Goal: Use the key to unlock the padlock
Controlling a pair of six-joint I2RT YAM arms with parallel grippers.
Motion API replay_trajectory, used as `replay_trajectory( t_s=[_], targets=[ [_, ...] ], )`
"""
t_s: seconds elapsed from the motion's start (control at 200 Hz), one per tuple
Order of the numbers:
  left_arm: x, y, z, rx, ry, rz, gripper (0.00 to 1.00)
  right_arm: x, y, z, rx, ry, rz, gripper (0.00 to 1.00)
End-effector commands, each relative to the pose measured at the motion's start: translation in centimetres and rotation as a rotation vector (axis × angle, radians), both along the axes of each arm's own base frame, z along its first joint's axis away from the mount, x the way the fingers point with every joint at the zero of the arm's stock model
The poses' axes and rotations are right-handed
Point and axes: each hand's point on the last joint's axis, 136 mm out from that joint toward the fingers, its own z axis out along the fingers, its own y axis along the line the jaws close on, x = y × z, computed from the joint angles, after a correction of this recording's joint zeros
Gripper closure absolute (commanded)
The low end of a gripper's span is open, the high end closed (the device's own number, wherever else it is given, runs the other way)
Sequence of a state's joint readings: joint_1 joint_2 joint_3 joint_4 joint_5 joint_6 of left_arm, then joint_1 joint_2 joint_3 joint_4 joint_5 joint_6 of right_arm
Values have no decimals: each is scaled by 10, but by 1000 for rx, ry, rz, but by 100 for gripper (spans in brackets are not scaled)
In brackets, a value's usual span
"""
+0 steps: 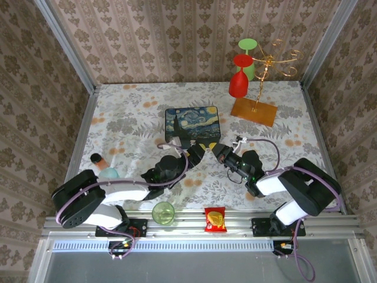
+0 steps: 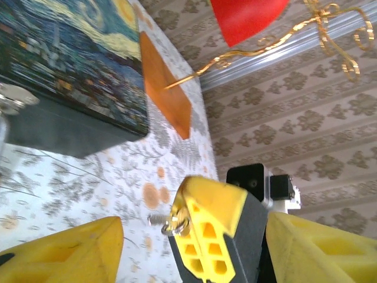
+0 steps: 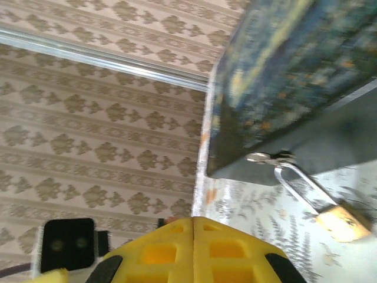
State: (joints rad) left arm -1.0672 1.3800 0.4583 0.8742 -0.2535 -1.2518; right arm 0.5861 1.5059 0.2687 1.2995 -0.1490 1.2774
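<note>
the padlock (image 3: 343,223) hangs by its thin shackle (image 3: 297,184) from a little metal loop (image 3: 266,158) on the front side of the painted box (image 3: 283,76). its yellow body leans down toward the flowery worktop (image 3: 247,206). i cannot tell if it rests there.

the right gripper (image 3: 193,227) has its jaws pressed together. in the left wrist view a tiny silver key (image 2: 160,219) with a ring pokes out of its tip, so it looks like it is pinching the key. the left gripper (image 1: 199,151) has its jaws spread wide with nothing in them, just beside the right one.

here is what could go wrong. nothing holds the padlock. if the key pushes on it, it may swing or slide away, and the key will miss. i think the left jaws need to hold it. the key is small and gripped near its end, so a bump could twist it or make it drop. the two grippers are very close, so they could knock each other. i cannot see the keyhole, so aiming may be hard.
</note>
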Motion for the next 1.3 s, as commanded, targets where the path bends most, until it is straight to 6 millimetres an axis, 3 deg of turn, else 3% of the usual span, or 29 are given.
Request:
replay_trajectory(
  t_s=[0.0,0.08,0.195,0.38,0.415,0.495,0.615,0.81,0.905,1.23,1.295],
  targets=[
    [1,-3,17,-157,23,43,30,-2,4,29,18,-92,-22,100],
    [0,-9,17,-213,35,38,28,-8,6,35,24,-107,-20,100],
    [-3,-16,16,-256,23,43,35,-12,6,32,26,-99,-22,100],
    [-4,-6,18,-251,-10,109,40,-16,2,25,8,-86,-30,100],
    [-4,-4,19,-251,-12,118,40,-18,1,35,23,-107,-30,100],
    [-3,-3,17,-257,-3,123,46,-19,2,36,17,-109,-27,100],
    [-4,-6,16,-259,-9,116,63,-20,3,39,14,-116,-22,100],
    [-2,1,14,-239,-26,144,63,-22,5,37,7,-114,-12,100],
    [-1,-1,17,-241,-35,140,68,-23,5,35,5,-110,-12,100],
    [0,-7,19,-235,-43,113,100,-25,6,32,-5,-105,-1,100],
    [2,-6,19,-230,-47,105,100,-26,7,30,-10,-103,3,100]
  ],
)
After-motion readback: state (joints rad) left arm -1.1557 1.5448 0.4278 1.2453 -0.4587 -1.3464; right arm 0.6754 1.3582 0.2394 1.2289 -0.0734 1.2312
